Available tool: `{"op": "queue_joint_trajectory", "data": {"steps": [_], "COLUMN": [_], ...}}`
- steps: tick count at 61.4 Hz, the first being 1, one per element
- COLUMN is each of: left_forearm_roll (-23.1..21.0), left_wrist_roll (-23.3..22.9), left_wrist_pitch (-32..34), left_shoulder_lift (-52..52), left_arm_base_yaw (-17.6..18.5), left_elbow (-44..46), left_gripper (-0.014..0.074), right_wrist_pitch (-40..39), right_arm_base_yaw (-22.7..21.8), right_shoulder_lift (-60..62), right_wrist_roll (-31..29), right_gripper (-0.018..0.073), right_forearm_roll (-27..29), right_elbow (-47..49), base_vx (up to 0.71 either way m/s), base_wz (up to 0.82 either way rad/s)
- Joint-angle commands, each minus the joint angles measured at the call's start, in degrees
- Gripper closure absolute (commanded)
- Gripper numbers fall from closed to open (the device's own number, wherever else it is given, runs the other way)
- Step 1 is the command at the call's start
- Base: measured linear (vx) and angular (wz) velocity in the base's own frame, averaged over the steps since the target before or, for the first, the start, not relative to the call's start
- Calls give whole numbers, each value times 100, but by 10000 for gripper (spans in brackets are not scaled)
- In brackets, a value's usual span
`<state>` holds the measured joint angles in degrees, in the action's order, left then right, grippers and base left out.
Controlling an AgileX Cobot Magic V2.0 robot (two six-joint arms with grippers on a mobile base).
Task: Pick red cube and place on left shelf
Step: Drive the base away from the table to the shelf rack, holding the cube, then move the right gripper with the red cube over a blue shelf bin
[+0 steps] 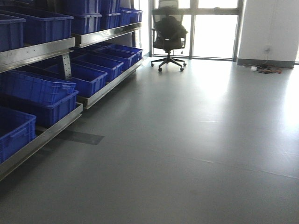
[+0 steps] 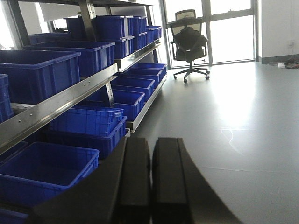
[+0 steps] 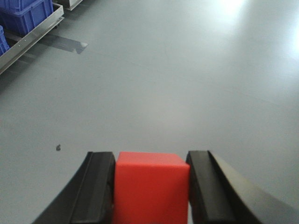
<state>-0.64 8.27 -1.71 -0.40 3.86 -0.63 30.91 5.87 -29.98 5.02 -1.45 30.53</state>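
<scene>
The left shelf (image 1: 42, 49) runs along the left side of the floor (image 1: 196, 140), from the near corner back towards the windows (image 1: 215, 32). Bins (image 1: 35, 91) sit in rows on its levels. A chair (image 1: 169, 35) stands on the floor before the windows, right of the shelf's far end. Cables (image 1: 264, 69) lie by the far wall at the right. The cube (image 3: 150, 191) sits between the jaws of the right gripper (image 3: 150, 161), over the floor, with the shelf off to its front left.

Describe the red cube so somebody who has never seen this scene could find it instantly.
Start from the wide grey floor beside the shelf of blue bins. At the bottom of the right wrist view, the right gripper shows two black fingers, and the red cube is clamped between them. It is the only red thing in sight.
</scene>
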Motion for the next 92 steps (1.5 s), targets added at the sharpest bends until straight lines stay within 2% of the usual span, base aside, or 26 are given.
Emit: {"op": "queue_joint_trajectory", "data": {"steps": [1, 45, 92], "left_forearm_roll": [-27, -27, -27], "left_wrist_roll": [3, 3, 3], "left_wrist_pitch": [519, 519, 519], "left_shoulder_lift": [47, 47, 47], "left_arm_base_yaw": [3, 3, 3], "left_elbow": [-126, -126, -126], "left_gripper": [491, 491, 491], "right_wrist_pitch": [-456, -456, -456], "right_arm_base_yaw": [5, 5, 5], "right_shoulder_lift": [-18, -18, -18], "right_wrist_roll": [-12, -12, -12], "right_gripper": [506, 506, 506], "right_forearm_roll": [-24, -24, -24], "right_elbow": [156, 156, 156], "base_vx": [61, 60, 44], "base_wz": [20, 30, 61]}}
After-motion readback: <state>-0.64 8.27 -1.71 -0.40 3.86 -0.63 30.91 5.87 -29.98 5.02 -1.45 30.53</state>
